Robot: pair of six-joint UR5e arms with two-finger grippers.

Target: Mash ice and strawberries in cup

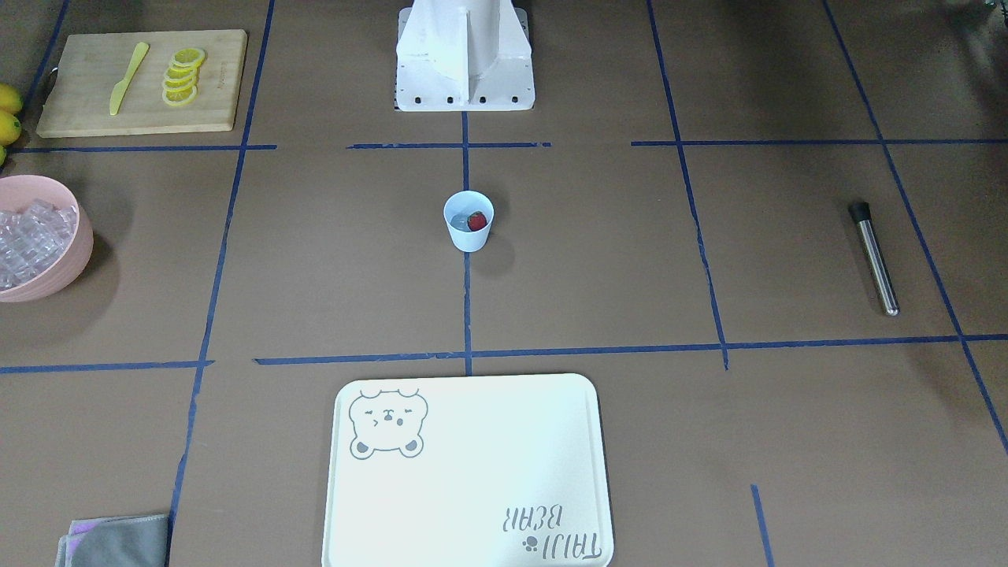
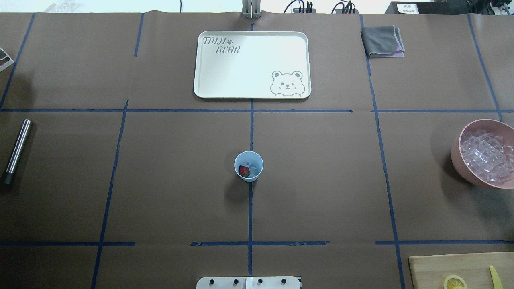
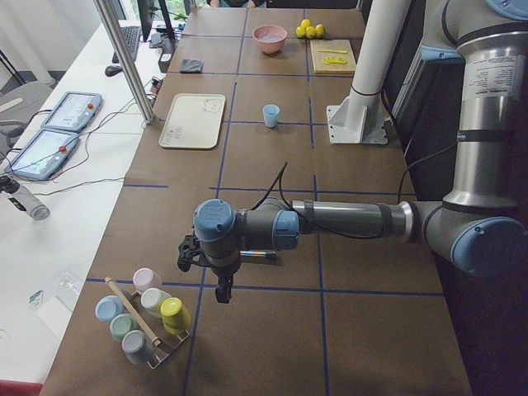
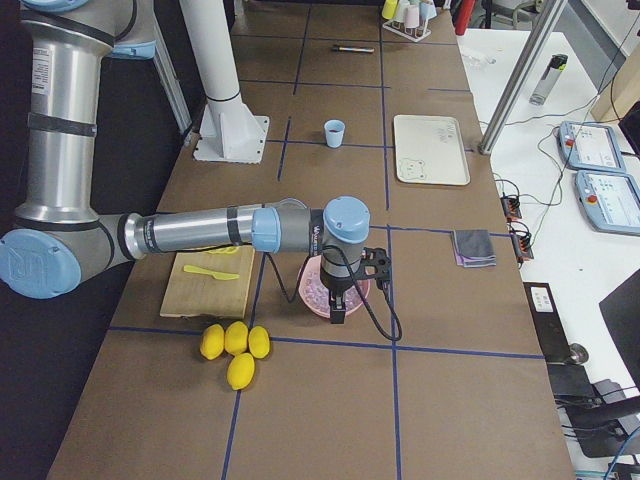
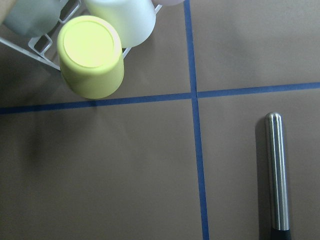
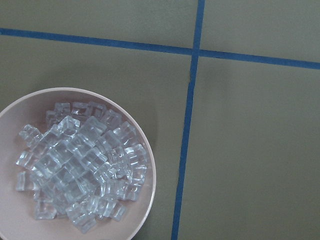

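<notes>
1. Your brown table [image 2: 321, 180]: cup [image 2: 249, 166] at centre, strawberry [image 2: 244, 171] and ice [image 2: 251, 165] inside.
2. Left gripper [image 3: 223, 291], by the muddler [image 2: 17, 150], and right gripper [image 4: 338, 311], over the bowl [image 2: 457, 162], hang well apart from it.
3. Whether either gripper's jaws are spread, you cannot tell.

cup [image 1: 468, 240]: smooth plastic, slight sheen
ice [image 6: 75, 170]: clear, glossy
rod [image 5: 276, 170]: brushed metal, soft shine; black matt end
table cover [image 2: 160, 180]: matt brown paper
cutting board [image 1: 87, 79]: pale wood, matt
cloth [image 2: 381, 40]: grey fabric, soft
tray [image 2: 241, 72]: smooth plastic, half-glossy
</notes>
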